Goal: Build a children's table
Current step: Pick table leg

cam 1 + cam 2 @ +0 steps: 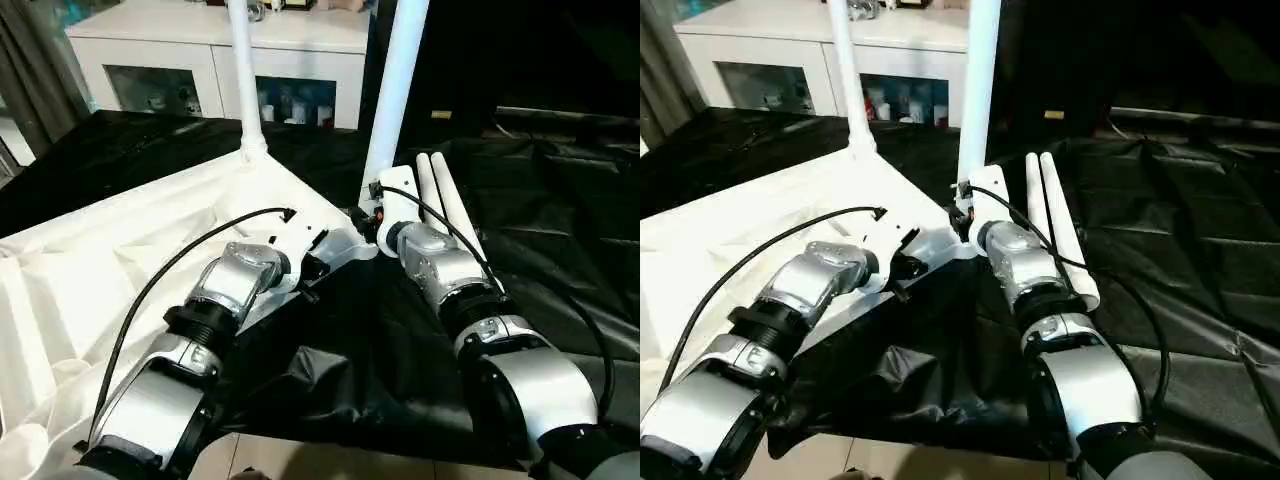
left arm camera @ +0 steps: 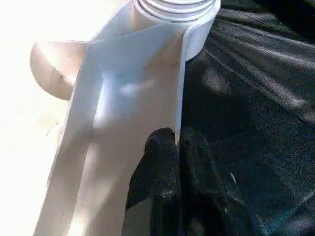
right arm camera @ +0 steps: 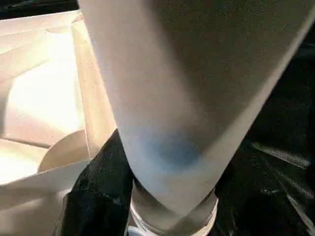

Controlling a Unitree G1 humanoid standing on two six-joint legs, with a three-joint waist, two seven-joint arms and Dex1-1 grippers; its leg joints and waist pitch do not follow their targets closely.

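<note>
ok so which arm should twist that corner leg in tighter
Right. Its claw already wraps the upright leg just above the socket, while the left claw is pinched shut on the tabletop rim, bracing it.

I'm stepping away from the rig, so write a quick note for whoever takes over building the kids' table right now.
Left claw: shut, pinching the tabletop rim beside the near corner socket.
Right claw: closed around the leg standing in that socket.
Tabletop lies underside up on the black sheet.
Done: one leg upright at the far corner; the gripped leg is in its socket, seating unconfirmed.
Left: two spare legs lying on the sheet, to the right of the right arm.
</note>
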